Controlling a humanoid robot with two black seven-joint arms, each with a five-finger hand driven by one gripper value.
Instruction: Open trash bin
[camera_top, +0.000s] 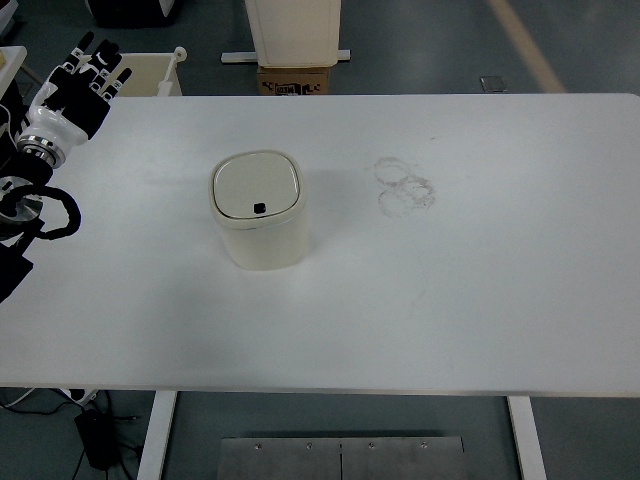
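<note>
While the cream trash bin (258, 210) stands upright with its lid shut, left of centre on the white table (480, 290), my left hand (78, 88) hovers at the far left corner, well apart from it, fingers spread and, as far as I can tell, empty.

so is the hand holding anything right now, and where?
Nothing held. The left hand is open at the table's far-left corner, well clear of the closed trash bin.
</note>
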